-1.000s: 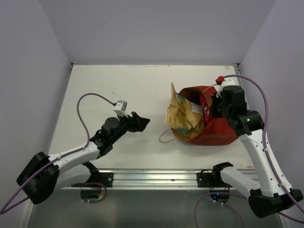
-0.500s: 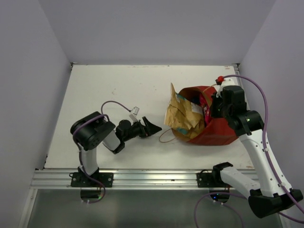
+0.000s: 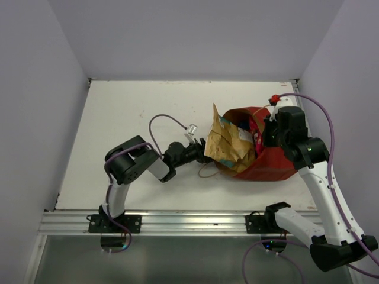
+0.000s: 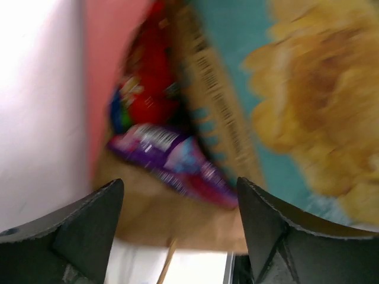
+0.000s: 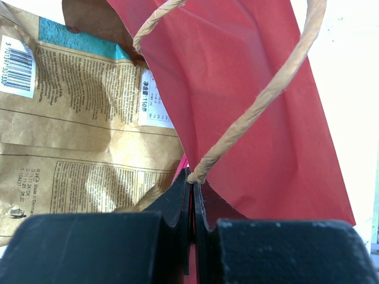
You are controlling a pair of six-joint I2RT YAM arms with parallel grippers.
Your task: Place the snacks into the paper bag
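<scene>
Our right gripper point(image 5: 190, 180) pinches the red paper bag point(image 5: 249, 106), left of it a tan pouch point(image 5: 77, 148) labelled "150". Our left gripper point(image 4: 177, 183) gapes open.

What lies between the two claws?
Top view: the tan pouch, poking from the bag's mouth, fills the stretch from left claw to right claw.

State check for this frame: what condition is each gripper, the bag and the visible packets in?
paper bag: lying on its side, mouth open toward the left arm.
kraft pouch: in the mouth, partly sticking out.
purple packet: inside the bag.
left gripper: open, empty, at the bag's mouth.
right gripper: shut on the bag's rim.
</scene>
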